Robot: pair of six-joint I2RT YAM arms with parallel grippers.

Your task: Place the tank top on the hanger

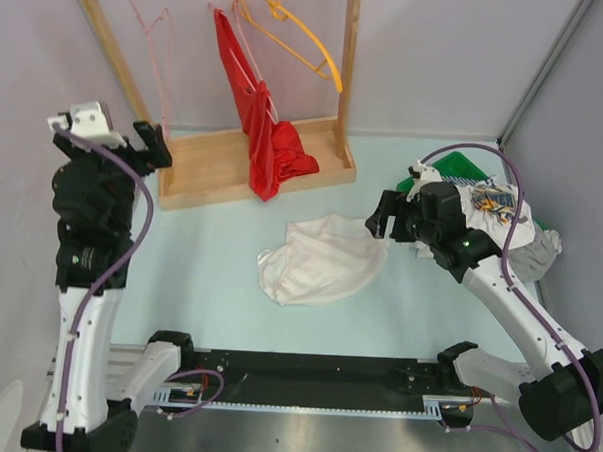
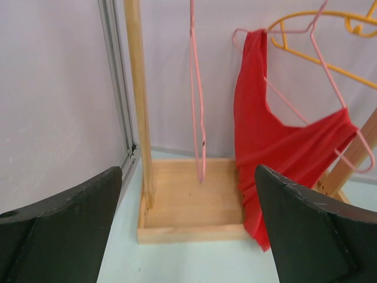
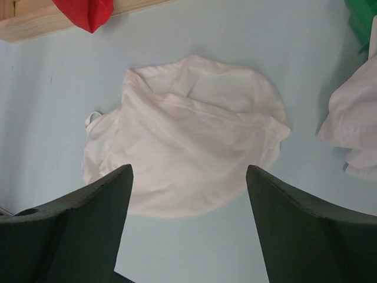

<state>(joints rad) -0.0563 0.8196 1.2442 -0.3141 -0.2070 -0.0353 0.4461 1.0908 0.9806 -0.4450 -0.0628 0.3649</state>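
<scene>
two grippers, both with jaws apart and empty. green bin [image 1: 457, 163] far right, white-grey clothes [image 1: 497, 210] heaped over it. red garment [image 1: 265, 134] droops into the wooden rack [image 1: 214, 172] tray. tank top [image 1: 320, 259] lies crumpled mid-table, one strap showing, right gripper [image 3: 188, 171] over it. pink hanger [image 2: 196, 88] hangs bare, left gripper [image 2: 188, 171] facing it.

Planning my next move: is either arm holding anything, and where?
Nothing held: the left fingers and the right fingers stand open; the small white thin-fabric tank top lies free.
</scene>
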